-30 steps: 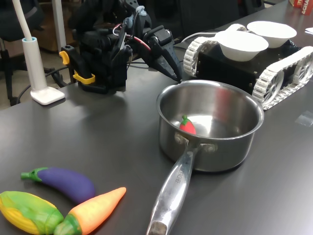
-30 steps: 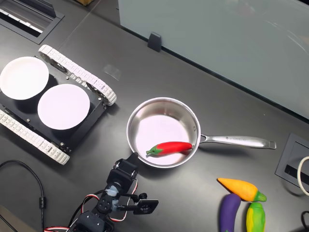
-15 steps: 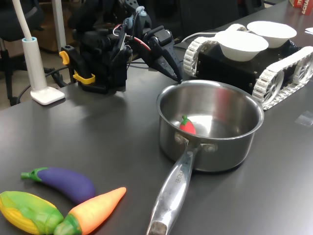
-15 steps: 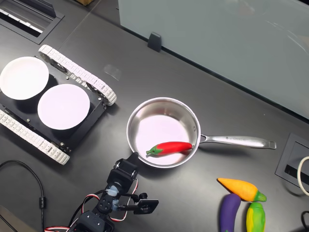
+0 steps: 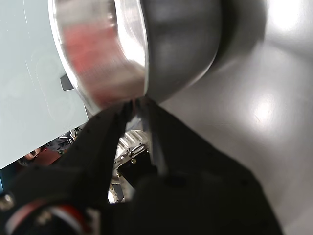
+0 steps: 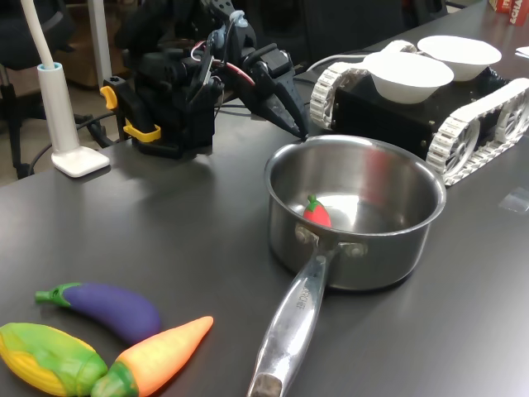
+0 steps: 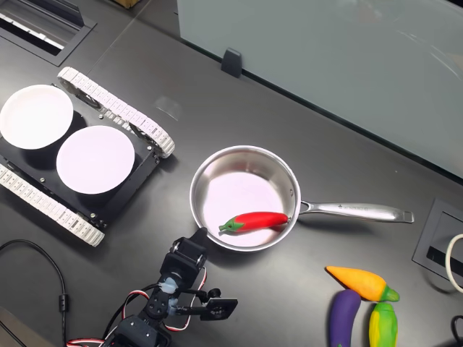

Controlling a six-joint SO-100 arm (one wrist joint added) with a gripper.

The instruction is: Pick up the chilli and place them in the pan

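In the first exterior view, the lower left corner holds a yellow-green corn toy [image 6: 45, 357], an orange carrot [image 6: 157, 356] and a purple eggplant [image 6: 107, 306], lying close together on the dark surface [image 6: 165, 223]. Past them, at mid-frame right of centre, stands the pan [image 6: 364, 256], its long handle reaching toward the lower edge. The chilli [image 6: 316, 212] lies inside the pan on its floor; in the second exterior view it [image 7: 253, 220] sits in the lower part of the pan [image 7: 210, 173], stem toward the second exterior view's left. Just behind the pan's far rim, in the upper middle of the first exterior view, the gripper [image 6: 299, 126] hangs with its tips close to the rim, jaws drawn nearly together and holding nothing. Farthest back, at upper right, two white bowls [image 6: 409, 74] rest on a tracked vehicle [image 6: 479, 116].
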